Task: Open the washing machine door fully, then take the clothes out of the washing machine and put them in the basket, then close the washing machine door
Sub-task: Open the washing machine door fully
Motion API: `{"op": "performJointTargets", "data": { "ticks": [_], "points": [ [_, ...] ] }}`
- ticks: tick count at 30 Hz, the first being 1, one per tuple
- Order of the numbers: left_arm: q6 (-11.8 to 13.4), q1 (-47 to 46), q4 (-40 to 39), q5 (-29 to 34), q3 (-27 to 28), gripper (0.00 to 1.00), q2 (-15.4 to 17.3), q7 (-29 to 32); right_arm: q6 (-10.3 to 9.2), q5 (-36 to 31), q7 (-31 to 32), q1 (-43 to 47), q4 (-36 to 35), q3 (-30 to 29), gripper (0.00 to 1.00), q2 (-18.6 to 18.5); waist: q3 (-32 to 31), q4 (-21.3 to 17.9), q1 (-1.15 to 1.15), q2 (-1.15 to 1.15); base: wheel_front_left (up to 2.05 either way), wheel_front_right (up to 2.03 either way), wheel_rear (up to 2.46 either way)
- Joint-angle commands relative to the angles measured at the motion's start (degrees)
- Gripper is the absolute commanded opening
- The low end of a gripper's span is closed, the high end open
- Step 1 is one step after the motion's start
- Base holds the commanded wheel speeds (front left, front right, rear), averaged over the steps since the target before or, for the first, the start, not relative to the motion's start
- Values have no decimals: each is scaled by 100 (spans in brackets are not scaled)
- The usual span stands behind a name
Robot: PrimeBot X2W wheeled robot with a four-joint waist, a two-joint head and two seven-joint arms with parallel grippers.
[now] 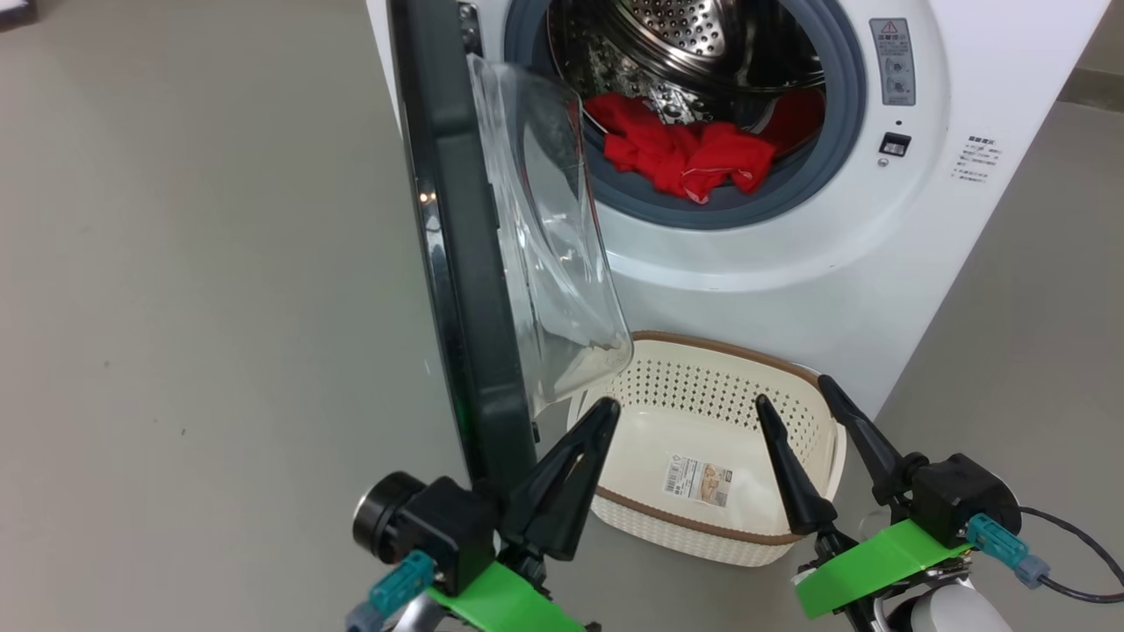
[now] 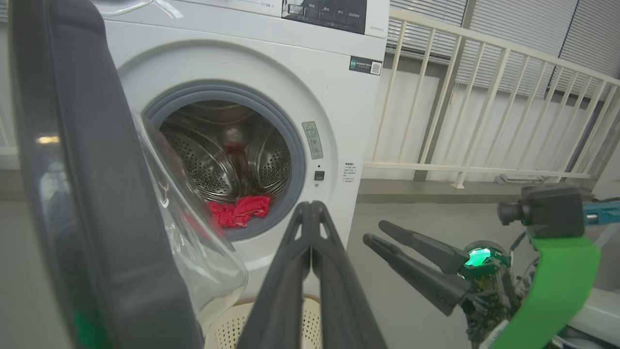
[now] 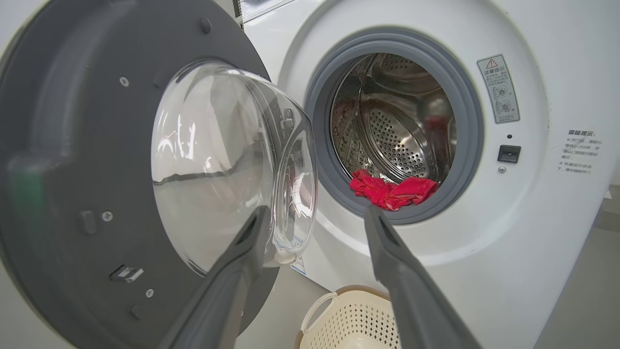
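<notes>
clothes (image 1: 680, 158) in washing machine (image 1: 790, 263), basket (image 1: 702, 391) on floor (image 1: 176, 307) before it, door (image 1: 465, 290) to left

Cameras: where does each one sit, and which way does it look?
Head view: on the head, looking down at the basket and washing machine door; left gripper, jaws shut, and right gripper, jaws open, below.
Left wrist view: on the left wrist, facing the drum along its shut jaws.
Right wrist view: on the right wrist, facing the drum between open jaws.
Both wrist views share the red clothes.

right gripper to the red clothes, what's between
Head view: the basket sits below and ahead of the right gripper; beyond it, open air up to the clothes.
</notes>
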Motion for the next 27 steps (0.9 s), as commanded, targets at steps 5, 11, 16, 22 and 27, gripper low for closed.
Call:
{"op": "performJointTargets", "data": {
  "ticks": [5,11,16,22,27],
  "points": [
    [51,-254,406,51,271,0,100,-210,36,-36,-37,-173,-120,173,100,12,19,-74,0,0,0,0,0],
    [138,-351,943,66,422,0,139,-514,36,-123,-37,-157,-86,128,100,12,52,-103,0,0,0,0,0],
    [247,-404,1183,71,526,0,158,-667,36,-162,-37,-138,-69,96,100,12,51,-57,0,0,0,0,0],
    [341,-389,1348,-32,684,0,204,-731,36,-187,-37,-116,-62,77,100,12,46,105,0,0,0,0,0],
    [454,-353,1367,-93,847,0,297,-764,36,-185,-37,-127,-73,98,100,12,75,239,0,0,0,0,0]
  ]
}}
